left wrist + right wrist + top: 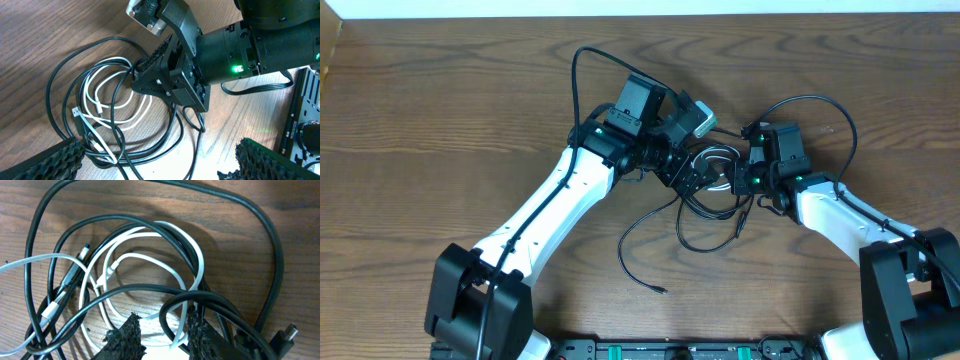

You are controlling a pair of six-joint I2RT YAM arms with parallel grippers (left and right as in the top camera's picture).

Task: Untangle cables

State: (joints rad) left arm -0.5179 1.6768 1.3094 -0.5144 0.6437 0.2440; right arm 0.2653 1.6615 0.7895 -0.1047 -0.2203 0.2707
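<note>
The cables [715, 170] are lying in one loose tangle on the wooden surface [440, 100], in the middle between the two arms. Both arms are reaching toward this tangle from their own sides.

The white cable [200, 265] is making several loops in the centre of the pile. The black cables [145, 286] are running around it and over it, and they are crossing the white loops at many places. One black cable is leaving the pile toward the near edge of the surface, and its free end [662, 290] is lying apart from the rest. A small plug [75, 112] is showing at the left side of the pile in the left wrist view.

The left pincer [162, 160] is standing wide, with nothing between its fingers [65, 157]. It is hovering well above the tangle and is pointing at it.

The right pincer [162, 330] is sitting directly on the tangle, and its gap is narrow. A black loop and a piece of the white cable are passing between its two fingers [125, 335]. I cannot tell if the fingers are already pressing these cables or only standing around them.
</note>
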